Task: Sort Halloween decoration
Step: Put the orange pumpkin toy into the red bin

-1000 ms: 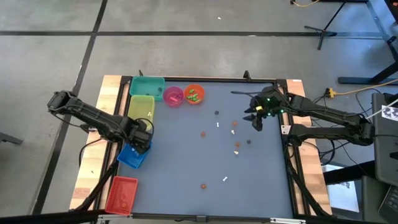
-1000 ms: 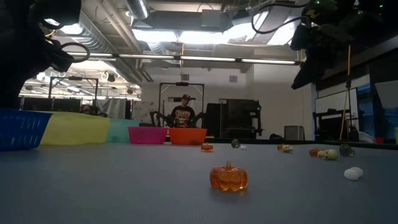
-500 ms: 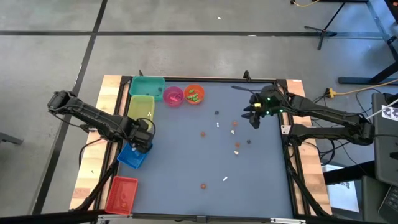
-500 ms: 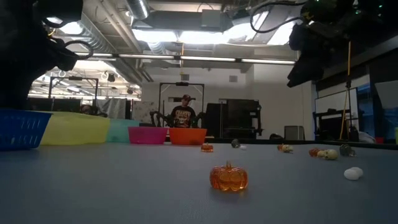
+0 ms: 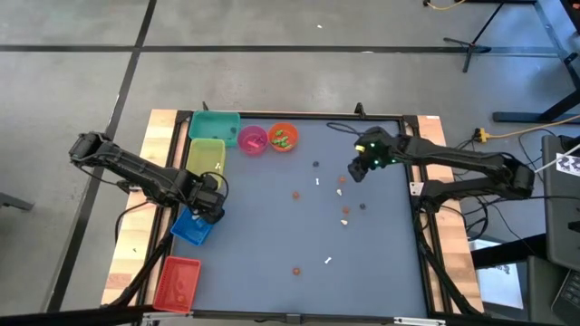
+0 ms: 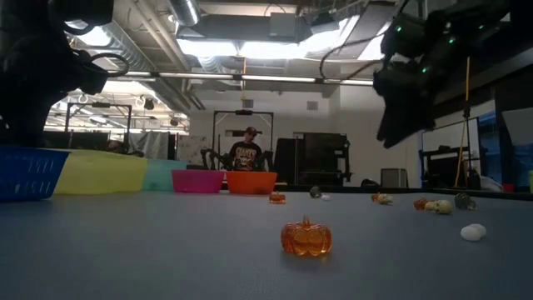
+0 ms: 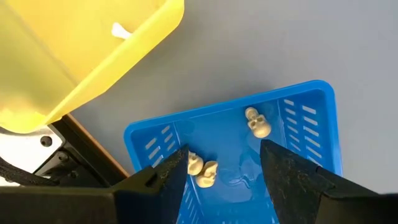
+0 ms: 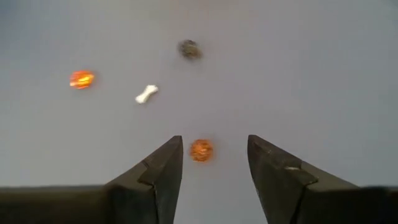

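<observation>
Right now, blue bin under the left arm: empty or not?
Not empty. The blue bin holds three small pale skulls, seen between the open left gripper's fingers in its wrist view.

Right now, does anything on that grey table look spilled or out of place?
Nothing looks spilled or damaged. The blue plastic bin sits slightly askew compared with the yellow plastic bin, and tiny trinkets such as the orange pumpkin lie scattered loose, unsorted.

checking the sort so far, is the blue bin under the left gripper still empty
No, the blue bin holds three small cream skull trinkets, seen in the left wrist view.
</observation>
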`<state>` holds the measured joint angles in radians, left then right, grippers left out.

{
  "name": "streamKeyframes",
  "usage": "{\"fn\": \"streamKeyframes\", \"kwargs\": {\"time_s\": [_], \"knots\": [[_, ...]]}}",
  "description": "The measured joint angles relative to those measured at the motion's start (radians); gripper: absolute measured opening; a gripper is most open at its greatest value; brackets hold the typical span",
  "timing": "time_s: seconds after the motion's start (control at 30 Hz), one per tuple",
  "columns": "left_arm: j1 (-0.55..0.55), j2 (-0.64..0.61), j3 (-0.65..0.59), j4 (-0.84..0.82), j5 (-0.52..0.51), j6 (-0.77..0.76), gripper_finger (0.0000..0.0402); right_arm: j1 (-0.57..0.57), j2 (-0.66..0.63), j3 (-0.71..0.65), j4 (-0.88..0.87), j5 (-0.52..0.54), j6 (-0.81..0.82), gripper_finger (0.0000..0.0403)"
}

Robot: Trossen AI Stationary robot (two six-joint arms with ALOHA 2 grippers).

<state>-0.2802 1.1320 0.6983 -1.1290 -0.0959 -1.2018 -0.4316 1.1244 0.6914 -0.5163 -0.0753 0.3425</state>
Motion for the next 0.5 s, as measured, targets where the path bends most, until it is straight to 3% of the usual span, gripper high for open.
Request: {"fn": "streamKeyframes", "kwargs": {"time_s": [0.3,0.5], "knots": [[0.000,0.000,0.000,0.000,-0.008,-0.001,0.0183,0.073,0.138,0.000,0.059,0.062,0.076,0.0179],[0.000,0.000,0.000,0.006,-0.043,-0.001,0.0183,0.193,0.200,0.000,0.129,0.232,0.086,0.0179]]}}
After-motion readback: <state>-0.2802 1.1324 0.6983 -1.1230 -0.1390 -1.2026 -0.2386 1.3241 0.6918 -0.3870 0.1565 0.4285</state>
